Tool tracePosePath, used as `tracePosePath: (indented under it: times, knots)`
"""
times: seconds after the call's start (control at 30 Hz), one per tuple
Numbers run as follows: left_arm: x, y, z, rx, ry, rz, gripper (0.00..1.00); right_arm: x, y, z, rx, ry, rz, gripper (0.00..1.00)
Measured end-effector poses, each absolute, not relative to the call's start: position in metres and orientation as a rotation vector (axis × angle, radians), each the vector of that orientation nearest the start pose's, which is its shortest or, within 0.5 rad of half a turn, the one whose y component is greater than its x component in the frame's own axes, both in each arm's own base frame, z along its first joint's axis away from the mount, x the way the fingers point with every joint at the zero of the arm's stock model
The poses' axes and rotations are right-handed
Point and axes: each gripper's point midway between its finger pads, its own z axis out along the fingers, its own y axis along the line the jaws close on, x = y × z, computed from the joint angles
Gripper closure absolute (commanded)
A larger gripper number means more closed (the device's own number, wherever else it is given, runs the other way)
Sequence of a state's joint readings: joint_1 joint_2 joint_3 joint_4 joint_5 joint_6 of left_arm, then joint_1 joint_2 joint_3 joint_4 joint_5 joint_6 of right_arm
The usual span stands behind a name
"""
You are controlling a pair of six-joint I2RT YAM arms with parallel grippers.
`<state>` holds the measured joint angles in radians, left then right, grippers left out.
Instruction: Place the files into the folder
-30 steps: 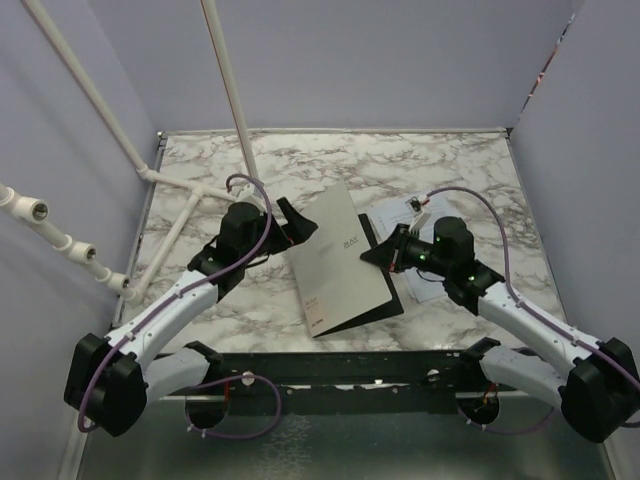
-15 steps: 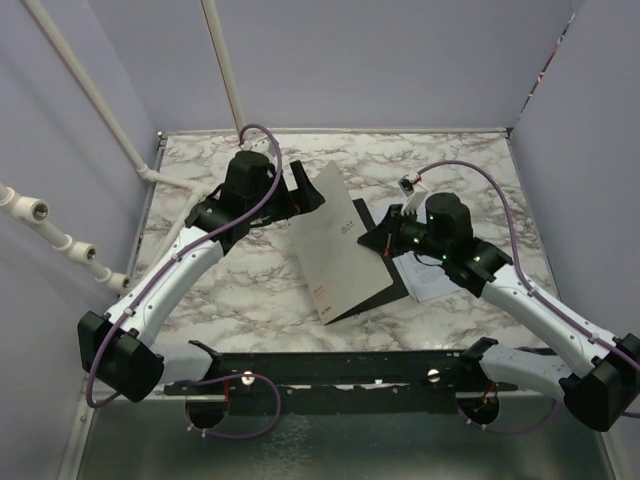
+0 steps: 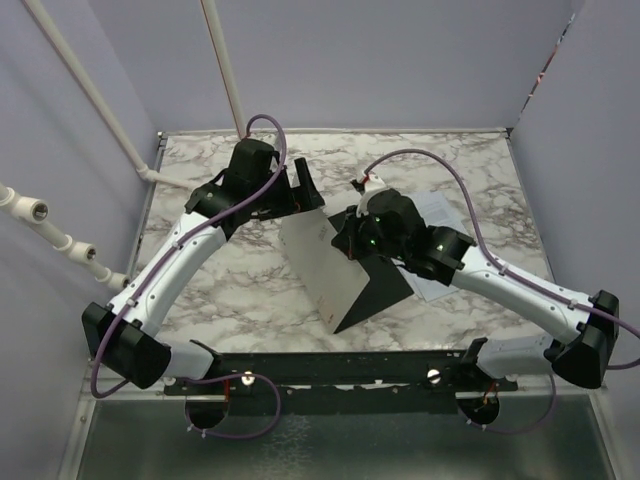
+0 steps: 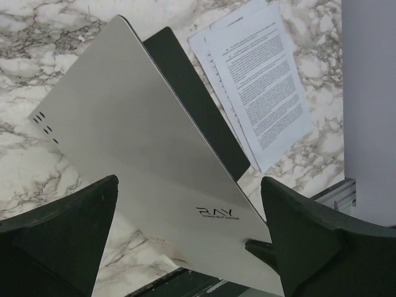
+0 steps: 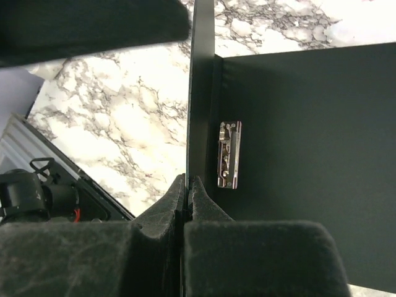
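One folder (image 4: 142, 142) (standing open), at least two files (image 4: 263, 86).

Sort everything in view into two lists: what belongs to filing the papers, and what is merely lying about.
Belongs to the job: folder, held half open; files, lying beside it; right fingers, shut on its cover; left fingers, open.
Just there: white pipes; marble table.

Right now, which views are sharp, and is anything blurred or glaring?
Top external: even light, folder edges crisp. Left wrist: files sharp, print too small to read. Right wrist: right claw near the lens, dark and soft; clip sharp, glinting.
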<state>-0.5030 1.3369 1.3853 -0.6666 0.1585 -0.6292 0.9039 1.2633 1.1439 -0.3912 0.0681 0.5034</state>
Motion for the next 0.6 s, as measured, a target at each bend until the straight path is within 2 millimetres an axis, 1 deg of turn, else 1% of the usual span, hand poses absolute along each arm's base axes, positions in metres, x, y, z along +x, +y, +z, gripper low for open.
tracePosePath:
  times: [0.1,0.13,0.17,0.27,0.4,0.5,0.6]
  knots:
    - [0.304,-0.228,0.262,-0.046,2.348,-0.773,0.01,0.233,0.324,0.249,-0.419,2.126,0.711,1.00]
    - [0.304,-0.228,0.260,-0.045,2.356,-0.770,0.01,0.236,0.324,0.255,-0.410,2.112,0.691,1.00]
    - [0.303,-0.227,0.258,-0.044,2.365,-0.765,0.01,0.232,0.332,0.254,-0.432,2.110,0.672,1.00]
    - [0.300,-0.226,0.254,-0.041,2.386,-0.754,0.01,0.226,0.343,0.257,-0.458,2.090,0.618,1.00]
    - [0.298,-0.224,0.248,-0.036,2.409,-0.740,0.01,0.217,0.357,0.252,-0.500,2.075,0.543,1.00]
    - [0.297,-0.223,0.245,-0.030,2.422,-0.730,0.07,0.210,0.366,0.247,-0.535,2.068,0.465,1.00]
    - [0.295,-0.221,0.241,-0.020,2.435,-0.716,0.18,0.208,0.371,0.244,-0.541,2.057,0.400,1.00]
